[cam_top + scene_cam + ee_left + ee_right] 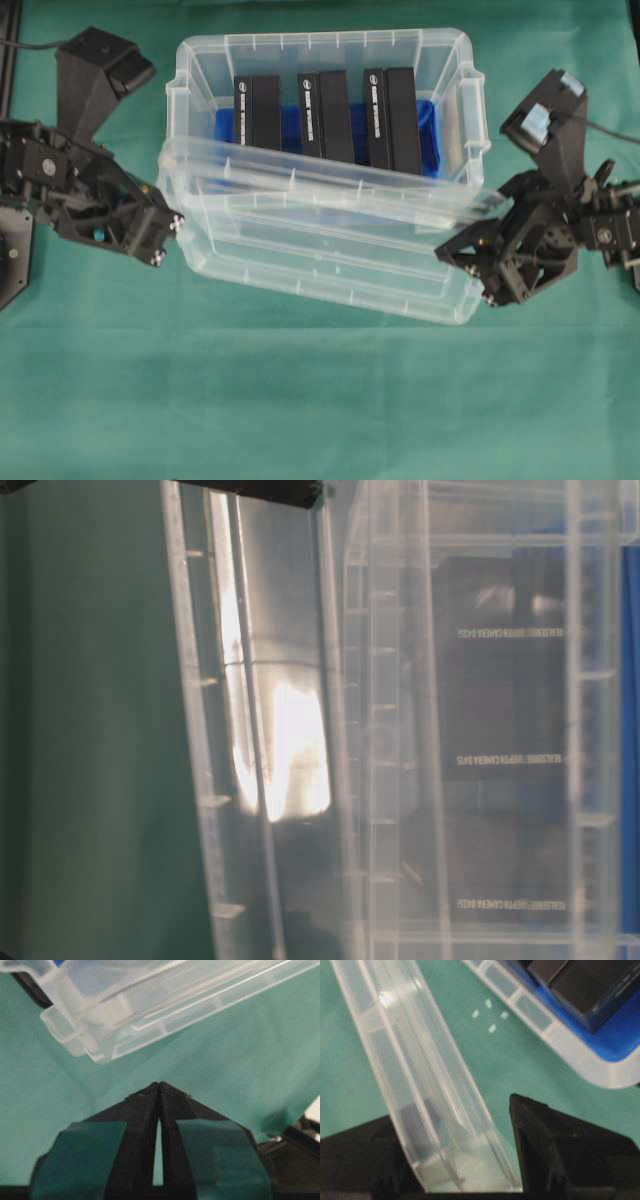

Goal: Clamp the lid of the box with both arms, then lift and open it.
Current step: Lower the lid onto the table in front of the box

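Box [455,90]: clear deep tub, sits on the green-covered counter [300,400], open on top; blue bottom showing.
Contents: three black blocks [322,115] standing side by side inside the tub, each with a white logo and white print along its top edge; too small to read from overhead.
Print, table-level view: white lettering on the black blocks [510,765] seen upside down through the clear wall, appears to end in "DEPTH CAMERA" plus a short code; not fully legible.
Lid [330,250]: clear flat panel, off the tub, overlapping the tub's near rim and reaching out over the cloth in front.
Left tool [170,235]: teal-taped, clenched tip to tip on nothing, just beside the lid's left end; in the left wrist view the lid's corner [95,1035] lies beyond the tips, apart from them.
Right tool [470,262]: partly spread, lid's right end [445,1125] between the black fingers [545,1130]; firmness of the grasp cannot be told.
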